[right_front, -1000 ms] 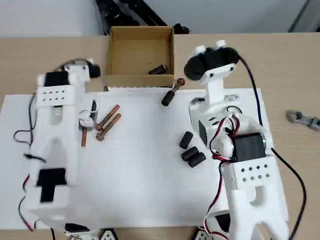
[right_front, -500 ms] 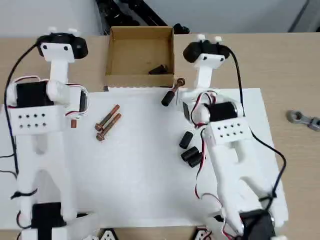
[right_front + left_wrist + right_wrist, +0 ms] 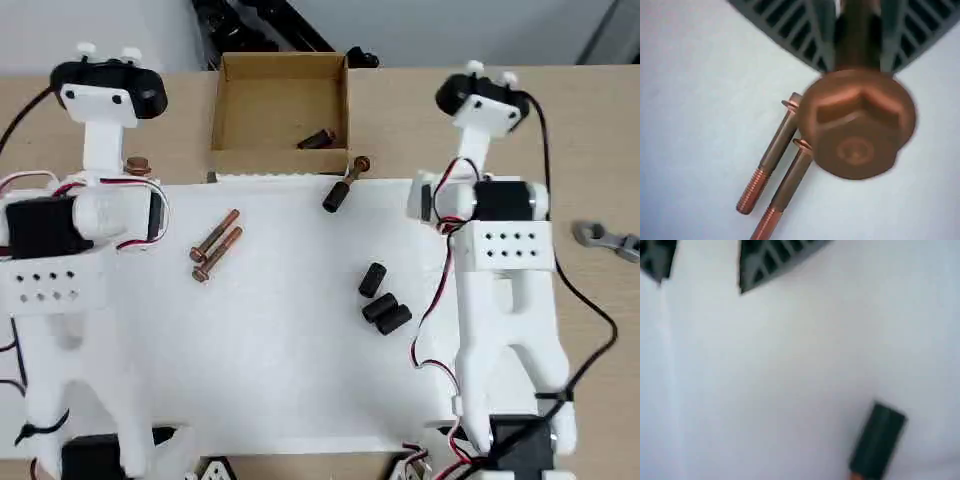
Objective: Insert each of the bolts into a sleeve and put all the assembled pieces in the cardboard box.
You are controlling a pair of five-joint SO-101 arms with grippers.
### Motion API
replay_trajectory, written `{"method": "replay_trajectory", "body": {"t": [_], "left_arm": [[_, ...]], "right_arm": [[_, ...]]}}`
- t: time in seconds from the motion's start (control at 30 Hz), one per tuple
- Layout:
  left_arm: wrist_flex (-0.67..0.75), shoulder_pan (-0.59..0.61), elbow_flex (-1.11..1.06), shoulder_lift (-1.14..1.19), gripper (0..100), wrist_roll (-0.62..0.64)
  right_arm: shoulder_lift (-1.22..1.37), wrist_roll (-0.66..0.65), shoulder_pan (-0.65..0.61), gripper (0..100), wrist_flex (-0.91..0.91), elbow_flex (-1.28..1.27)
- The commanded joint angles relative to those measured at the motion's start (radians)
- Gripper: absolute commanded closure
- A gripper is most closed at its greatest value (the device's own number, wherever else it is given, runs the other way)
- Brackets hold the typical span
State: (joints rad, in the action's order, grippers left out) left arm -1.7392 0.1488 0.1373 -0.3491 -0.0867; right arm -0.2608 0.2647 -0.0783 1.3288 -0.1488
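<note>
The left claw [image 3: 860,35] grips a bolt [image 3: 857,125] by its shank over the mat's [image 3: 280,350] far left corner (head toward its camera). The right claw [image 3: 705,265], parted and empty, should present a sleeve [image 3: 372,279], bore aligned.

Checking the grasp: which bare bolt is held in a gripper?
The bolt in the left gripper; the other two lie side by side on the white sheet.
</note>
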Motion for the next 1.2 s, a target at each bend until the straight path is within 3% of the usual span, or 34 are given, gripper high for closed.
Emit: {"method": "replay_trajectory", "body": {"t": [0.0,0.27,0.47,0.67,1.0,1.17], "left_arm": [[-0.012,0.006,0.045,-0.058,100,-0.002],[-0.011,0.005,0.045,-0.124,100,-0.006],[-0.011,0.005,0.045,-0.132,100,-0.005],[-0.011,0.005,0.044,-0.132,100,-0.003],[-0.012,0.005,0.044,-0.13,100,-0.002],[-0.012,0.006,0.044,-0.132,100,-0.002]], "right_arm": [[-0.004,0.014,0.015,90.5,0.128,0.058],[-0.004,0.014,0.004,90.5,0.197,0.055],[0.007,0.034,-0.142,90.5,0.206,0.009],[0.008,0.215,-0.189,85.9,0.056,-0.129],[0.008,0.224,-0.272,82.9,-0.176,-0.345],[0.008,0.227,-0.294,82.9,-0.208,-0.364]]}}
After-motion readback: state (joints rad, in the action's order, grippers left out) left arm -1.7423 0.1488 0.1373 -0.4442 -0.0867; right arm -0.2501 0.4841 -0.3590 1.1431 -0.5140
